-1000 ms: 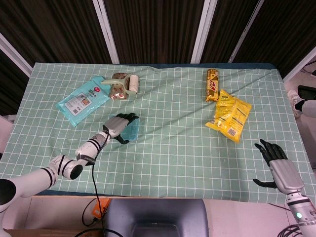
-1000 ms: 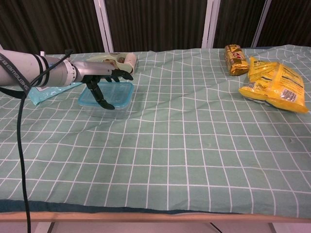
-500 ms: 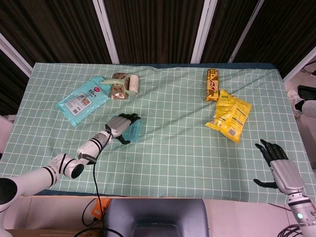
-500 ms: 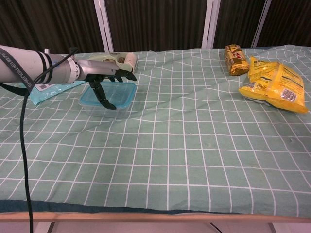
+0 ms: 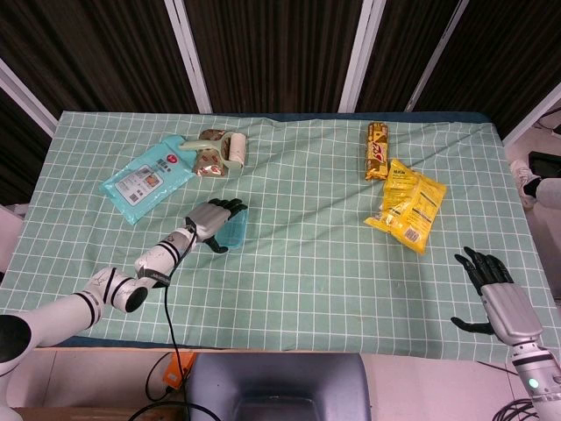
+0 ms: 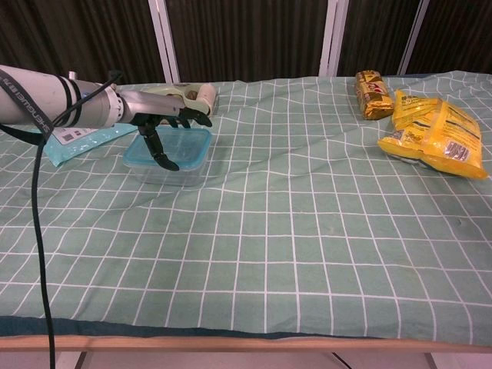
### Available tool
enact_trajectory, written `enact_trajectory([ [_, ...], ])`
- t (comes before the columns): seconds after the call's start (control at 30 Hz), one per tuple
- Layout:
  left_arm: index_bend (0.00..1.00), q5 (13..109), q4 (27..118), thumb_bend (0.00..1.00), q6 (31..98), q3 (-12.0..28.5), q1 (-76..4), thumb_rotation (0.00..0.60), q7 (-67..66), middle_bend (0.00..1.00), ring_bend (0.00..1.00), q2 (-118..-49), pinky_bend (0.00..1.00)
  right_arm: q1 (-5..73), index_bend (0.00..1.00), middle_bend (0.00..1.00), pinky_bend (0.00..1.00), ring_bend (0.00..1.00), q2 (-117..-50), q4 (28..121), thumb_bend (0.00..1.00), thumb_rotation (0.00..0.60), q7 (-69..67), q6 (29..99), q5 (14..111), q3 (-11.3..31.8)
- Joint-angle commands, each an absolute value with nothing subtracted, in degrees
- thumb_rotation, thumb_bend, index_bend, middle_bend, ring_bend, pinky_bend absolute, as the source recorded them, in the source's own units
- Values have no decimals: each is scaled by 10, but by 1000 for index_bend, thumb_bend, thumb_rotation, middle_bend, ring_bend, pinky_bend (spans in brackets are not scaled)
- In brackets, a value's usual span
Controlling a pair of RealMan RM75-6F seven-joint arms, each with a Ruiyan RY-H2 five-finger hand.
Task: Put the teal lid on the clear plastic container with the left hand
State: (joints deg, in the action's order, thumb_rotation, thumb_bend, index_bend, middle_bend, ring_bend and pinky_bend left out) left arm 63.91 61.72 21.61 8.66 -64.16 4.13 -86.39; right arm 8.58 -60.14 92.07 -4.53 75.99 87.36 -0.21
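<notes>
On the far left of the green checked tablecloth (image 5: 298,263) lies a flat pale-blue printed packet (image 5: 147,178), and just beyond it a beige lint roller with a white handle (image 5: 215,151). Nearer me, the clear plastic container (image 6: 171,157) sits on the cloth with the teal lid (image 6: 184,146) resting on top of it. My left hand (image 5: 213,224) is over the left part of that lid, fingers spread across it and thumb angled down toward the lid surface; from these views I cannot tell whether it grips the lid or only rests on it. Well to the right lie a brown rectangular snack bar (image 5: 376,150) and, close beside it, a yellow crinkled snack bag (image 5: 406,204). My right hand (image 5: 491,294) hovers at the near right edge, holding nothing, fingers apart.
</notes>
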Motion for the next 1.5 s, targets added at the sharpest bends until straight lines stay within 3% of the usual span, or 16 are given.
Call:
enact_trajectory([
  [0.03,0,638,616,250,212,85,-642,600,42,8,365,-864,275,86,0,0,0,0,-601,921,177,600,-45,759,874,-2],
  [0.47,0,632,610,250,203,80,-643,600,46,8,327,-869,262,86,0,0,0,0,-601,919,177,600,-48,760,875,-3],
  [0.53,0,632,611,250,204,81,-642,600,47,7,274,-869,242,86,0,0,0,0,-601,919,178,600,-48,760,876,-3],
  [0.67,0,637,616,249,215,84,-638,600,50,3,60,-867,151,85,0,0,0,0,-601,920,177,600,-47,761,876,-3],
  [0.77,0,641,617,248,224,84,-635,600,49,0,0,-867,65,85,0,0,0,0,-601,920,177,600,-46,761,877,-3],
  [0.93,0,635,610,250,230,76,-637,600,26,0,0,-869,3,85,0,0,0,0,-600,920,177,600,-49,761,877,-3],
  [1.5,0,571,677,227,282,63,-636,600,-60,0,0,-840,0,82,0,0,0,0,-598,920,177,600,-53,767,886,-6],
])
